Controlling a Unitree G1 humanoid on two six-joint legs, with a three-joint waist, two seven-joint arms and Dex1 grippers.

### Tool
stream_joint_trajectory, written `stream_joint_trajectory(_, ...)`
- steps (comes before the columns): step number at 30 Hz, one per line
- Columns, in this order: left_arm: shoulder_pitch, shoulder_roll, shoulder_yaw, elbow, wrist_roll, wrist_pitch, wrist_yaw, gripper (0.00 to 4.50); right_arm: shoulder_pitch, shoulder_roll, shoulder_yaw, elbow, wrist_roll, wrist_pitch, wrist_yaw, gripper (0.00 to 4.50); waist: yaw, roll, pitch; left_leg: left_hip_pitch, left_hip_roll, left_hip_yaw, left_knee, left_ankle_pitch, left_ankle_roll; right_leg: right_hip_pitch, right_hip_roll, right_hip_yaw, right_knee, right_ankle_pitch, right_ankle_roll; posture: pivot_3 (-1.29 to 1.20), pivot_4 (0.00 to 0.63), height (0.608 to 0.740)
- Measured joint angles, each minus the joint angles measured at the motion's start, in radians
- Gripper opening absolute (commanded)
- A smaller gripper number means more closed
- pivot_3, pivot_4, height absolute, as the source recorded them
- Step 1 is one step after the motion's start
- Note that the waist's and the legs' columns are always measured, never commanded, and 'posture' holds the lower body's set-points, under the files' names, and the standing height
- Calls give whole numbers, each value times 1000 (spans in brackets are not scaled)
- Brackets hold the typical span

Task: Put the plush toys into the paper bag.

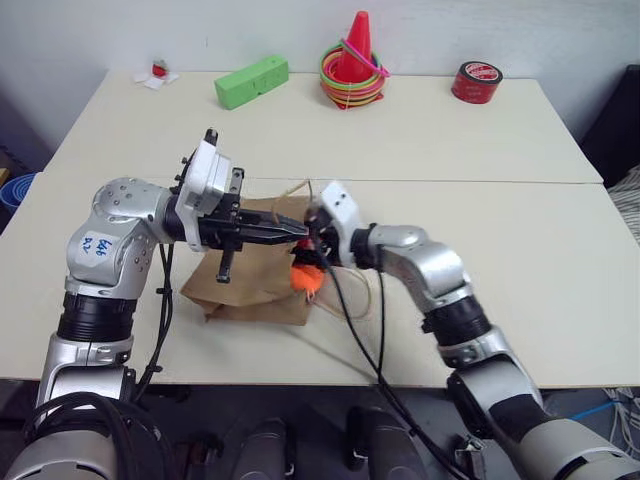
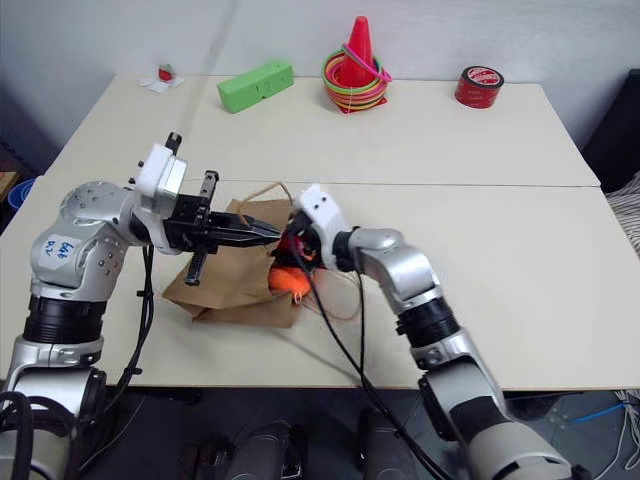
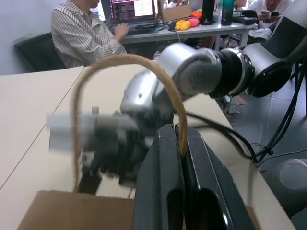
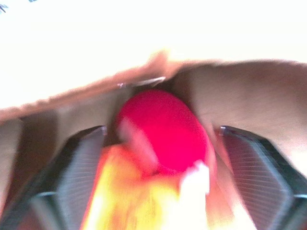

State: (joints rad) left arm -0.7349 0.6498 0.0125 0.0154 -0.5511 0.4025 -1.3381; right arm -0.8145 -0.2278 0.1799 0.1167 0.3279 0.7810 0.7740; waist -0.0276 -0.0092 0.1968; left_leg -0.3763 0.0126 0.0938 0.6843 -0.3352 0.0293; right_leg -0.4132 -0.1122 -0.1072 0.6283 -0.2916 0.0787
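Note:
The brown paper bag (image 1: 250, 285) lies on the near table with its mouth facing right. My left gripper (image 1: 300, 234) is shut on the bag's tan cord handle (image 3: 96, 67), holding the mouth's upper edge up. My right gripper (image 1: 316, 252) sits at the mouth, open. In the right wrist view the red plush toy (image 4: 163, 129) lies just inside the bag, between the spread fingers (image 4: 81, 158) and apart from them. The orange plush toy (image 1: 307, 278) rests at the bag's mouth under the right gripper.
On the far table stand a green block (image 1: 251, 81), a red cone with coloured rings (image 1: 353, 68), a red tape roll (image 1: 476, 82) and a small red-and-white trinket (image 1: 158, 72). A person (image 3: 81, 33) sits at a desk behind, in the left wrist view.

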Motion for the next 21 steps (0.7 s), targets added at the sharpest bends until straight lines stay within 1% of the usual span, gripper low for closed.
stream_joint_trajectory(2, 1, 0, 3, -4, 0, 0, 7, 0, 12, -36, -29, -30, 53, 40, 48, 4437, 0, 0, 0, 0, 0, 0, 0, 0, 0, 0, 0, 0, 0, 0, 0, 0, 150, 740)
stream_joint_trajectory(4, 3, 6, 9, -6, 0, 0, 12, 0, 35, -97, -57, -70, 113, 81, 111, 4437, 0, 0, 0, 0, 0, 0, 0, 0, 0, 0, 0, 0, 0, 0, 0, 0, 150, 740)
stream_joint_trajectory(8, 15, 12, 10, -16, 0, 2, 18, 0, 54, -162, -131, -74, 189, 143, 147, 4437, 0, 0, 0, 0, 0, 0, -1, 0, 0, 0, 0, 0, 0, 0, 0, 0, 150, 740)
stream_joint_trajectory(11, 22, 19, 11, -30, -2, 6, 20, 0, 88, -239, -117, -62, 179, 164, 162, 4437, 1, 0, 0, 0, 0, 1, -1, 0, 0, 0, 0, 0, 0, 0, 0, 0, 150, 740)
stream_joint_trajectory(15, 23, 24, 11, -42, -4, 12, 20, 0, 102, -246, -56, -11, 143, 181, 158, 4437, -3, 0, 0, 1, 1, 2, -1, 0, 0, 0, 0, 1, 0, 0, 0, 0, 150, 740)
stream_joint_trajectory(18, 23, 24, 9, -41, -4, 12, 13, 0, 99, -208, -5, 18, 123, 195, 147, 3850, -2, 0, 0, 1, 1, 2, -1, 0, 0, -1, 1, 1, 0, 0, 0, 0, 150, 740)
stream_joint_trajectory(21, 20, 24, 7, -39, -4, 12, 7, 0, 92, -206, 27, 17, 122, 214, 154, 2839, 0, 0, 0, 1, 1, 2, -1, 0, 0, 0, 0, 1, 0, 0, 0, 0, 150, 740)
